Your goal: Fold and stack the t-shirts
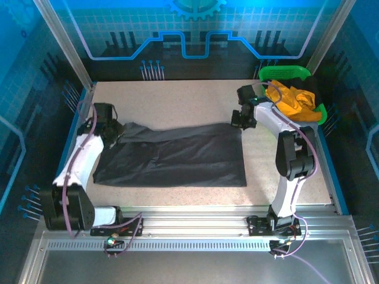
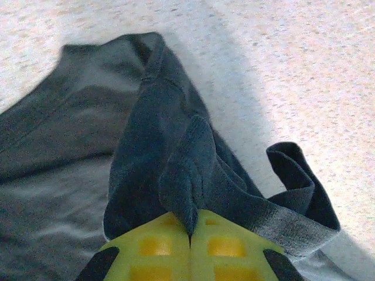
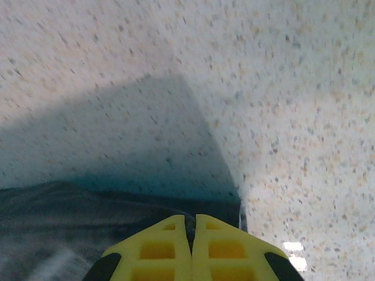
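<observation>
Left gripper (image 2: 189,229): fingers clenched on a raised fold of the black shirt (image 2: 70,152). The cloth peaks at the tips. A rolled hem curls just right of them, and a flat, slightly creased panel spreads to their left and beyond.

Right gripper (image 3: 191,221): fingers clenched on the shirt's far edge, near its corner. The dark cloth runs left from the tips, and its shadow lies on the speckled table (image 3: 293,117) beyond.

Black shirt: large, charcoal, spread flat between the two grippers. Its far edge is drawn between them and its near edge is straight.

Orange shirt (image 1: 291,99): crumpled in a green basket (image 1: 283,72), beyond the right fingers at the table's far corner.
</observation>
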